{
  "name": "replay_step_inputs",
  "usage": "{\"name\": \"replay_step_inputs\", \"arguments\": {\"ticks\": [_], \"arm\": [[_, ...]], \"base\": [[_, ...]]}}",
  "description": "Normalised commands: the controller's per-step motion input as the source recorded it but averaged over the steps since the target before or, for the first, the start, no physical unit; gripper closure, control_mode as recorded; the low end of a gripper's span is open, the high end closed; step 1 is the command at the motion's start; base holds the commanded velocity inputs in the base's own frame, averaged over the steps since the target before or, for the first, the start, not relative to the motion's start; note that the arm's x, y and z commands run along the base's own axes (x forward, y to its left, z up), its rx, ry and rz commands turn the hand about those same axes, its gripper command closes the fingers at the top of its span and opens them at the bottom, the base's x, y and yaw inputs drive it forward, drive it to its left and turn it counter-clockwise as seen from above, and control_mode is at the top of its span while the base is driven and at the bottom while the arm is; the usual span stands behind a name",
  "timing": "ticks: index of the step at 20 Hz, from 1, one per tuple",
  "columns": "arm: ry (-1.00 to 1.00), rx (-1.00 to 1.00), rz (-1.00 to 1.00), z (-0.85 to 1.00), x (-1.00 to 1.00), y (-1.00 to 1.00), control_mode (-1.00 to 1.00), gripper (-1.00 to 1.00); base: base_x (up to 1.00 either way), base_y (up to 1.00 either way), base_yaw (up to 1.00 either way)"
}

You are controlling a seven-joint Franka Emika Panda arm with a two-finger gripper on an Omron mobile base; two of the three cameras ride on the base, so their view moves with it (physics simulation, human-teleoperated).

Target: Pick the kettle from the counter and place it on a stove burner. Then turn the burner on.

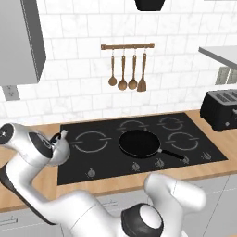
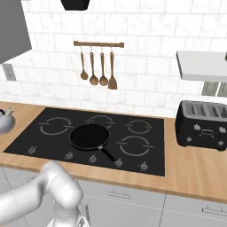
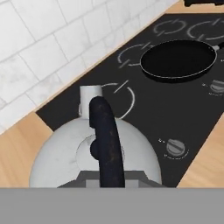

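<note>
Gripping the black handle of the kettle [image 3: 94, 153], the closed gripper [image 3: 107, 181] holds it at the left edge of the stove [image 1: 111, 164], so placing on the stove burner [image 1: 91, 141] and turning it on remain.

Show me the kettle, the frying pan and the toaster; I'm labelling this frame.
kettle [image 3: 65, 148]: hand view, on its silver dome.
frying pan [image 1: 139, 142]: left base view, on the pan's black inside.
toaster [image 2: 201, 126]: right base view, on its front face.
</note>
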Motion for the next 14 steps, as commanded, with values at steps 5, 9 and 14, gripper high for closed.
{"name": "replay_step_inputs", "arguments": {"ticks": [5,9,14], "arm": [[0.03,0.03,-0.05,0.00,-0.04,-0.83,-1.00,1.00],[0.00,0.00,-0.03,0.00,0.00,-0.88,-1.00,1.00],[0.00,0.00,0.00,0.00,0.07,-0.74,-1.00,1.00]], "base": [[0.00,0.00,0.00],[0.00,0.00,0.00],[0.00,0.00,0.00]]}}
